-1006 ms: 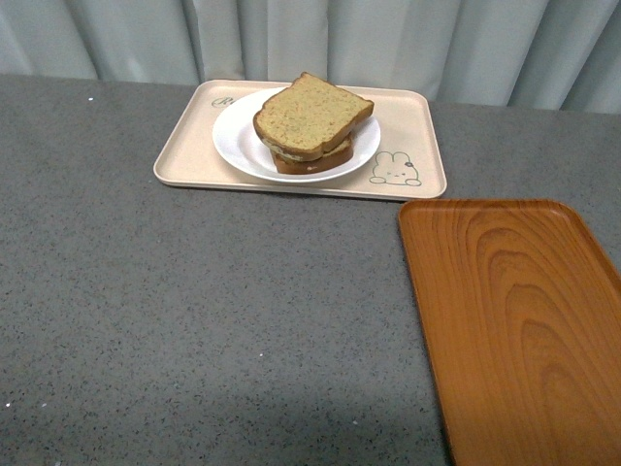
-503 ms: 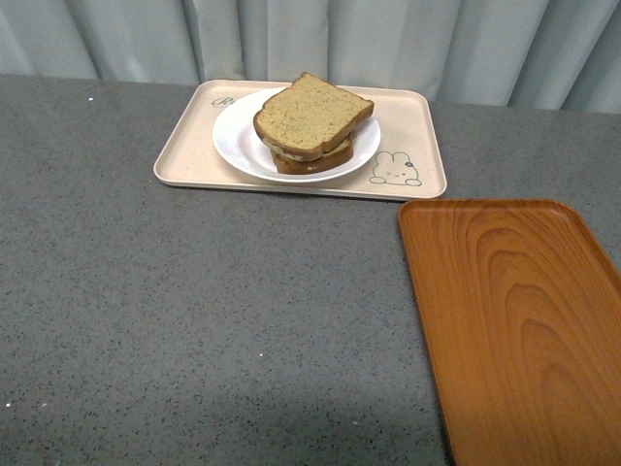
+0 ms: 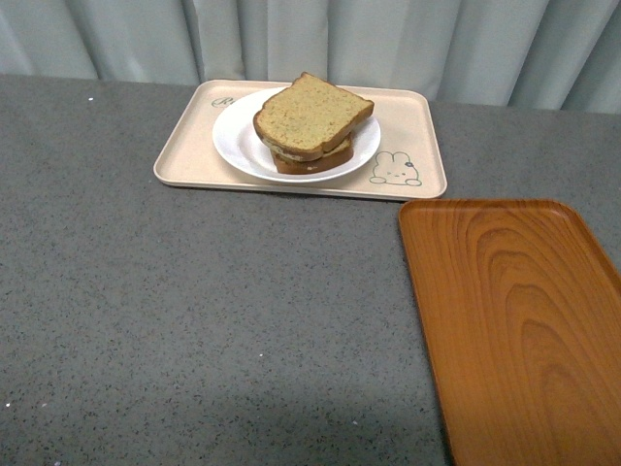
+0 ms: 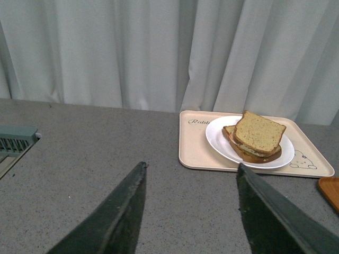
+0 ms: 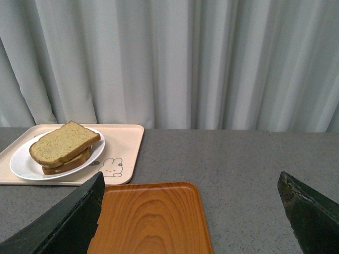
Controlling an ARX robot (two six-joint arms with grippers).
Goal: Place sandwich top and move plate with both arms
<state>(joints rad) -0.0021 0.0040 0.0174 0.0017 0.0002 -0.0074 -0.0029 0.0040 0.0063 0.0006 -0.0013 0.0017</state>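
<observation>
Front view: bare grey desk (image 3: 194, 320) nearest, no arm in sight. Orange tray (image 3: 524, 320) to the near right, nothing on it. Further back, beige tray (image 3: 184, 160) carrying the plate (image 3: 238, 146). Bread top (image 3: 312, 115) already sits on the lower slice, slightly skewed, so the stack reads as closed.

Left wrist view: left end effector (image 4: 190, 211) spread wide, holding nothing, well short of the beige tray. Plate (image 4: 220, 140) and top (image 4: 258, 133) lie ahead and off to one side of it.

Right wrist view: right end effector (image 5: 193, 211) also spread wide and empty, hanging over the near end of the orange tray (image 5: 151, 214); plate (image 5: 24, 164) well apart from it.

Judgement: placing step looks done; plate move not yet started. Next move calls for both arms to reach the far tray, one at each side of the plate rim, close on it together, lift level so the top does not slide, likely toward the orange tray.
</observation>
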